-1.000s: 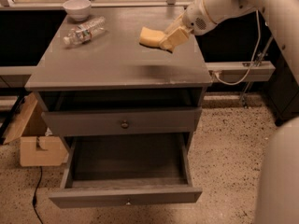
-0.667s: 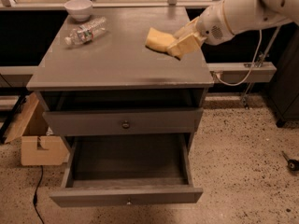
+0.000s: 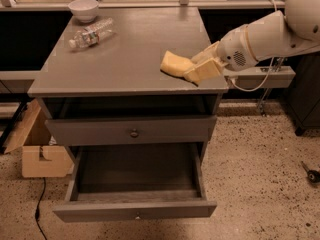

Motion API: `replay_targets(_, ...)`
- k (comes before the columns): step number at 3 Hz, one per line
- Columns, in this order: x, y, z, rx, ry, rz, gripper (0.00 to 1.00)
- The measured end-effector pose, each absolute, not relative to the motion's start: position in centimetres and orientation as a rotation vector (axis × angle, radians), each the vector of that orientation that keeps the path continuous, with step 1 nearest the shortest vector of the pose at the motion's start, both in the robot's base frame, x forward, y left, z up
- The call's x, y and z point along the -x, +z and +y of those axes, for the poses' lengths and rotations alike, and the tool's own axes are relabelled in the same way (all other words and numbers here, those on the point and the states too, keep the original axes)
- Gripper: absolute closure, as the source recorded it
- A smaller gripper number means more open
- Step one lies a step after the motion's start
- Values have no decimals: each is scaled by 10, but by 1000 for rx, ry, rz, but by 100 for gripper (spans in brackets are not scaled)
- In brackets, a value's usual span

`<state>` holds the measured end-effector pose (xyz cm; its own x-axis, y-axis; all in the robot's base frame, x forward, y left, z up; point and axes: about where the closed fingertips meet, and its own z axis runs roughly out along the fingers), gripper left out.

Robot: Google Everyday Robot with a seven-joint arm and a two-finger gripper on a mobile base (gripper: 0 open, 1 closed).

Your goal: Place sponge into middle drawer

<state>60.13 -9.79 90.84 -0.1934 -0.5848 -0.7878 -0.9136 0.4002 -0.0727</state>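
Observation:
The pale-yellow sponge (image 3: 175, 64) is held in the air above the right front part of the grey cabinet top (image 3: 125, 54). My gripper (image 3: 196, 70) comes in from the right on a white arm and is shut on the sponge's right end. The middle drawer (image 3: 135, 184) stands pulled open below, its plain grey interior bare, with a small knob on its front panel. The upper drawer (image 3: 134, 130) with a dark round knob is closed above it. The sponge is over the cabinet top, not over the open drawer.
A clear plastic bottle (image 3: 91, 34) lies on the cabinet top at the back left, next to a white bowl (image 3: 83, 9). A cardboard box (image 3: 40, 154) sits on the speckled floor left of the cabinet. A dark counter runs behind.
The gripper with the sponge has moved toward the cabinet's front right edge and lower. The view has not shifted, showing the open drawer as before.

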Motion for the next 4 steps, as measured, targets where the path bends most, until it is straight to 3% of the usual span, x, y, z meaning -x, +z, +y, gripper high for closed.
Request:
replay_targets(2, -578, 880, -94, 1298, 553, 1930, 100)
replay_targets(4, -481, 731, -76, 1231, 670, 2128, 100)
